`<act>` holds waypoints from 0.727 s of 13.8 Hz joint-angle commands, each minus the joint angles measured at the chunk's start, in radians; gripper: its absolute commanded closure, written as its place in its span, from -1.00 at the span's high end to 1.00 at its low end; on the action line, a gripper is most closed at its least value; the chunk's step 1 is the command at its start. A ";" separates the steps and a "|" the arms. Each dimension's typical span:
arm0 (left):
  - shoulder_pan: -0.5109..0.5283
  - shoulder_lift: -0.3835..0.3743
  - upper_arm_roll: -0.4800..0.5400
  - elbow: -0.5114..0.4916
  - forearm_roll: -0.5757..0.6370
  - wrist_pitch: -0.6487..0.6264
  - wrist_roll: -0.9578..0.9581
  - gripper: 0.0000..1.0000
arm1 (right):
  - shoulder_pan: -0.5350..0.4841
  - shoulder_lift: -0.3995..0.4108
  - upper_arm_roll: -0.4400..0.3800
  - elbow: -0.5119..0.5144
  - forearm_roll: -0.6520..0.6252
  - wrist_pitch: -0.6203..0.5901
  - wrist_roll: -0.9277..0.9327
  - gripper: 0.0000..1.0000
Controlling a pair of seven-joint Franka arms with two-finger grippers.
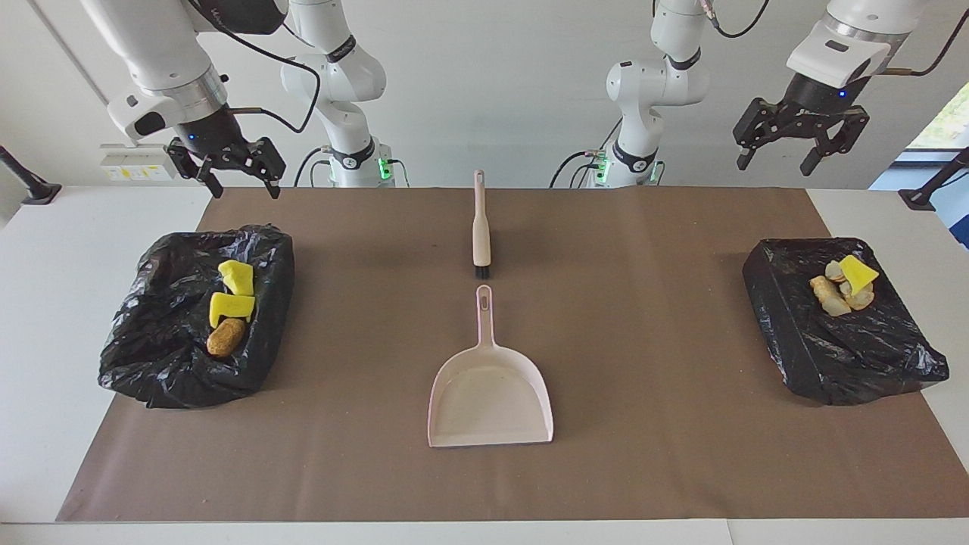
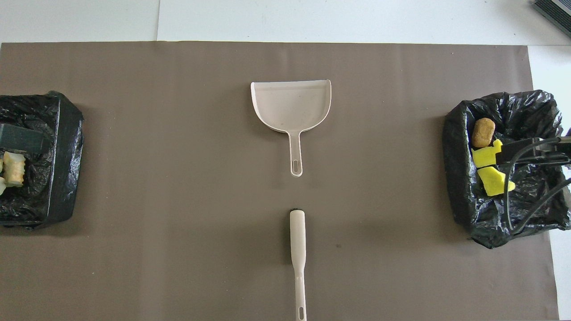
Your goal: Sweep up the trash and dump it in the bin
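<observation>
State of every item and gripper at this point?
Dustpan: flat on mat, empty.
Brush: lying flat, unheld.
Bin at right arm's end: holds trash.
Bin at left arm's end: holds trash.
Left gripper: raised, open, empty.
Right gripper: raised, open, empty.
</observation>
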 commanded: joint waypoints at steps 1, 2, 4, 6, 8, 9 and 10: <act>0.007 0.002 0.005 0.016 -0.013 -0.021 0.014 1.00 | -0.021 -0.005 0.004 0.008 -0.004 -0.017 -0.027 1.00; 0.007 -0.006 0.006 0.006 -0.015 -0.016 0.013 1.00 | -0.028 -0.008 0.002 0.007 -0.002 -0.023 -0.027 1.00; 0.006 -0.012 0.005 -0.005 -0.016 -0.016 0.014 1.00 | -0.026 -0.009 0.005 0.005 -0.001 -0.025 -0.030 1.00; 0.007 -0.012 0.005 -0.005 -0.016 -0.019 0.016 1.00 | -0.017 -0.008 0.010 0.010 -0.010 -0.025 -0.031 1.00; 0.006 -0.012 0.005 -0.005 -0.016 -0.027 0.016 1.00 | -0.023 -0.011 0.008 -0.001 -0.022 -0.006 -0.019 1.00; 0.006 -0.012 0.005 -0.005 -0.016 -0.029 0.016 1.00 | -0.028 -0.011 0.007 -0.001 -0.034 0.021 -0.022 1.00; 0.006 -0.012 0.005 -0.005 -0.018 -0.030 0.016 1.00 | -0.029 -0.009 0.007 -0.002 -0.045 0.053 -0.027 1.00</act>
